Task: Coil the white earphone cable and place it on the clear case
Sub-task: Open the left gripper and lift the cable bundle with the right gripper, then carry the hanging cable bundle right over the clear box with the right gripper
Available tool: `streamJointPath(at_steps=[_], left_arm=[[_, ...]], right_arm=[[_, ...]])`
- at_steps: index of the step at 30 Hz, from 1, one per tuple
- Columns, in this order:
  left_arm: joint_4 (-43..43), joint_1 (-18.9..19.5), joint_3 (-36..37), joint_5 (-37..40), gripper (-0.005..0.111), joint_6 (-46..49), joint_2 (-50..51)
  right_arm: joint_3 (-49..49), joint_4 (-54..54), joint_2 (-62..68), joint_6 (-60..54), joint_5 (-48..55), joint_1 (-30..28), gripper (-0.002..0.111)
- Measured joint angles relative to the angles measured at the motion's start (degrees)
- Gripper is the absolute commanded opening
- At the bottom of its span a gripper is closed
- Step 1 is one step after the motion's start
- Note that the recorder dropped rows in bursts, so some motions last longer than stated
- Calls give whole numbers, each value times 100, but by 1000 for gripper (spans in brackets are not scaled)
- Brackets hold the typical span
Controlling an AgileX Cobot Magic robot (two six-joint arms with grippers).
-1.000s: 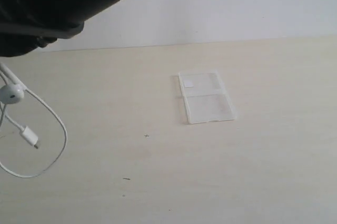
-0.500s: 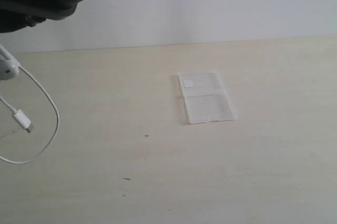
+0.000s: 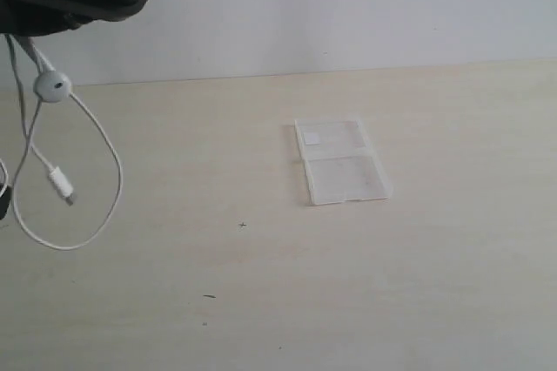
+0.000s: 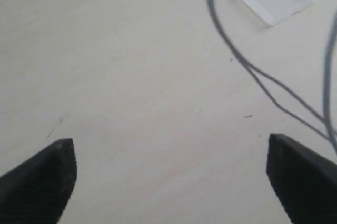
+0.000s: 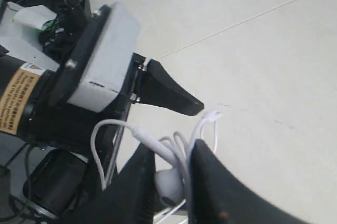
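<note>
The white earphone cable (image 5: 152,142) hangs in the air at the left side of the exterior view, well apart from the clear case (image 3: 341,162), which lies flat and bare near the middle of the counter (image 3: 261,301). Compared with a second ago, the earbud (image 3: 52,85) sits higher and a little further in from the edge. The plug (image 3: 61,185) and the dangling loop below it have swung in with it.

The right end effector (image 5: 169,156) is pinched narrow on a bunch of white strands, with a second earbud caught between its fingers. The left end effector (image 4: 168,148) stands wide, with only bare counter between its tips. A few blurred strands cross close in front of its camera, none of them gripped.

So the whole cable now seems to depend on the right arm alone. The bunch in the right grip looks partly gathered, but a long loop hangs free, so the coiling reads as unfinished. Nothing has reached the case yet. The slack loop may well snag or slip during the carry across.
</note>
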Motion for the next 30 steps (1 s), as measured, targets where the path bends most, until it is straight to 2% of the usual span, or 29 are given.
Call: streamJointPath(at_steps=[5,14,19,25,30], left_arm=[[-95,0,11,299,105,109,0],[-884,0,11,347,105,246,-293],[-1258,0,11,147,105,246,-960],[-1546,0,11,-281,105,246,-1598],[-1592,0,11,-409,105,246,-1730]], right_arm=[[0,-446,0,394,-89,0,0],[0,-1861,0,1598,-250,-86,0],[0,-2120,0,1913,198,-965,0],[0,-3416,0,2350,1363,-1871,0],[0,-3825,25,2373,1619,-2338,0]])
